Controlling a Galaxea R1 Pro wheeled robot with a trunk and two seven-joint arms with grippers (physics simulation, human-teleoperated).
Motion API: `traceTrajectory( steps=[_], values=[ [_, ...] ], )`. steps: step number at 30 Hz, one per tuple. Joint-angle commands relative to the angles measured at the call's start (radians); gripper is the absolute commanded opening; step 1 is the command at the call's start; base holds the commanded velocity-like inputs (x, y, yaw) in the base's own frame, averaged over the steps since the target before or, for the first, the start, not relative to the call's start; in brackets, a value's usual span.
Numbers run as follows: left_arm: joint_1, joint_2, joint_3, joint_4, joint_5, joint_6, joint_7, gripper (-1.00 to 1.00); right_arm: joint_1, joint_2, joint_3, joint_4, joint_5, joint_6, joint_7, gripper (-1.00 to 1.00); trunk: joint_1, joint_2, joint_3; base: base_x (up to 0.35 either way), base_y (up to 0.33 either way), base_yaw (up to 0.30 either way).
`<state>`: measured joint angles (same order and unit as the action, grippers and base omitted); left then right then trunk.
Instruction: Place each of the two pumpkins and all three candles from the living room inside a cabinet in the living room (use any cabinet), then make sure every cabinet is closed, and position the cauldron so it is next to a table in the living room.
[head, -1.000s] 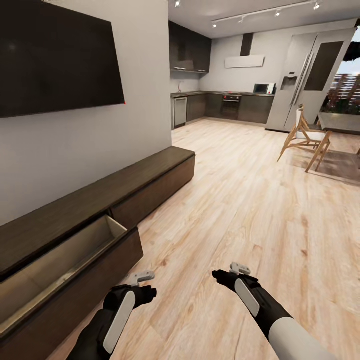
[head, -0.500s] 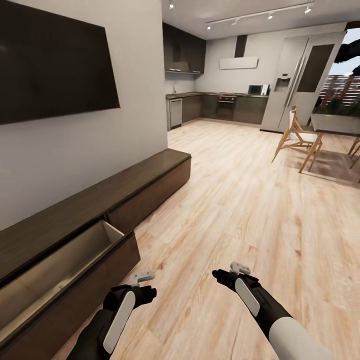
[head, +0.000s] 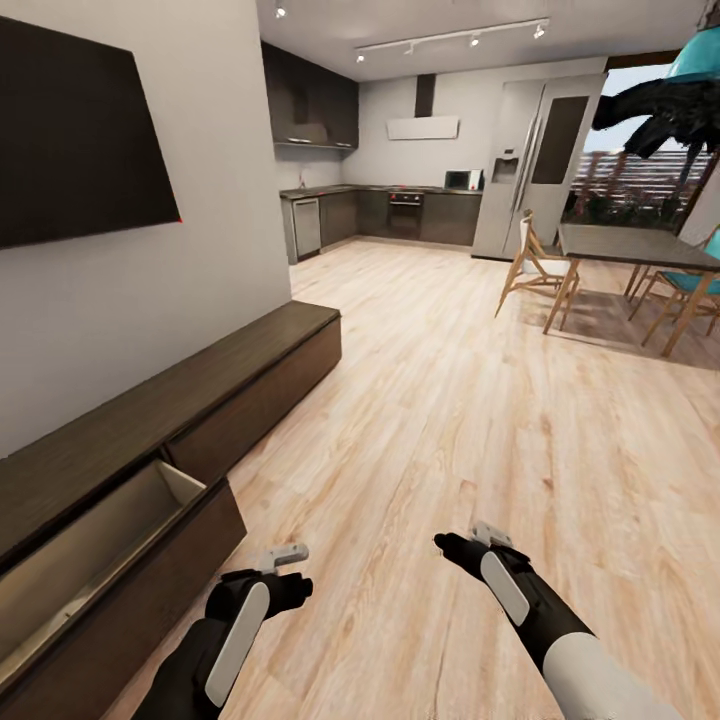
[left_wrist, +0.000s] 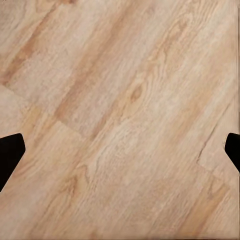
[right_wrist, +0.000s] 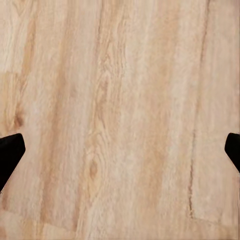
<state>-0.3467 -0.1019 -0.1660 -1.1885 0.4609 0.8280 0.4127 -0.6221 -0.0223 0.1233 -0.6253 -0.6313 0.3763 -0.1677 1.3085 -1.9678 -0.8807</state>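
**Drawer open, nothing in hand, most of the job seemingly ahead**

Standing on the wooden floor (head: 480, 420) beside the long dark cabinet (head: 200, 400) under the wall-mounted TV (head: 80, 150). One drawer (head: 90, 560) of that cabinet pulled out, pale inside showing; no pumpkin or candle visible in the part that can be seen, though the near end runs out of frame. Far drawer front flush and shut.

Left gripper (head: 284, 556) and right gripper (head: 482, 535) held low over bare planks, both empty. Wrist views give finger tips at the far edges of each picture with only floorboards between: spread wide apart, clamped on nothing.

No pumpkins, candles or cauldron anywhere in sight. Dining table (head: 630, 250) and chairs (head: 535, 265) off to the right, kitchen beyond.

Judged from this: cabinet readied for loading, items apparently yet to be fetched. Left to do, likely: collecting all five pieces, shutting the drawer, placing the cauldron by a table.
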Motion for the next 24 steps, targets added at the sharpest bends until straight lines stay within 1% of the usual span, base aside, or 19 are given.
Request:
traceTrajectory(
  steps=[1, 4, 6, 8, 10, 14, 16, 20, 24],
  values=[
    [0.0, 0.0, 0.0, 0.001, 0.001, 0.0, 0.0, 1.0, 0.0, 0.0, -0.004, 0.0, 0.001, -0.002, 0.0, 1.0, 0.0, 0.0, 0.001, 0.0, 0.0, -0.254],
    [0.0, 0.0, 0.001, 0.008, 0.002, 0.001, 0.0, 1.0, 0.027, -0.005, -0.014, 0.0, 0.004, -0.048, 0.0, 1.0, 0.0, 0.0, 0.004, 0.0, 0.0, -0.233],
    [0.0, -0.001, 0.0, 0.016, 0.002, 0.001, 0.0, 1.0, 0.066, -0.019, -0.017, 0.0, 0.002, -0.093, 0.0, 1.0, 0.0, 0.0, 0.006, 0.0, 0.0, -0.222],
    [0.0, -0.001, -0.001, 0.023, 0.002, 0.0, 0.0, 1.0, 0.089, -0.031, -0.018, -0.001, 0.0, -0.112, -0.001, 1.0, 0.0, 0.0, 0.008, 0.0, 0.0, -0.218],
    [0.0, 0.001, 0.0, 0.033, 0.002, -0.002, -0.001, 1.0, 0.097, -0.036, -0.019, -0.002, -0.001, -0.118, -0.001, 1.0, 0.0, 0.0, 0.011, 0.0, 0.0, -0.217],
    [0.0, 0.006, 0.001, 0.107, -0.002, -0.013, -0.001, 1.0, 0.116, -0.039, -0.02, 0.023, -0.002, -0.143, -0.006, 1.0, 0.0, 0.0, 0.016, 0.0, 0.0, -0.215],
    [0.0, 0.008, 0.002, 0.145, -0.003, -0.015, -0.002, 1.0, 0.151, -0.04, -0.021, 0.031, -0.001, -0.195, -0.004, 1.0, 0.0, 0.0, 0.018, 0.0, 0.0, -0.22],
    [0.001, 0.01, 0.002, 0.175, -0.005, -0.031, -0.002, 1.0, 0.212, -0.039, -0.021, 0.033, -0.001, -0.283, -0.004, 1.0, 0.0, 0.0, 0.021, 0.0, 0.0, -0.248],
    [0.001, 0.009, -0.003, 0.184, -0.007, -0.052, -0.001, 1.0, 0.23, -0.039, -0.02, 0.032, -0.001, -0.301, -0.004, 1.0, 0.0, 0.0, 0.021, 0.0, 0.0, -0.271]
  ],
)
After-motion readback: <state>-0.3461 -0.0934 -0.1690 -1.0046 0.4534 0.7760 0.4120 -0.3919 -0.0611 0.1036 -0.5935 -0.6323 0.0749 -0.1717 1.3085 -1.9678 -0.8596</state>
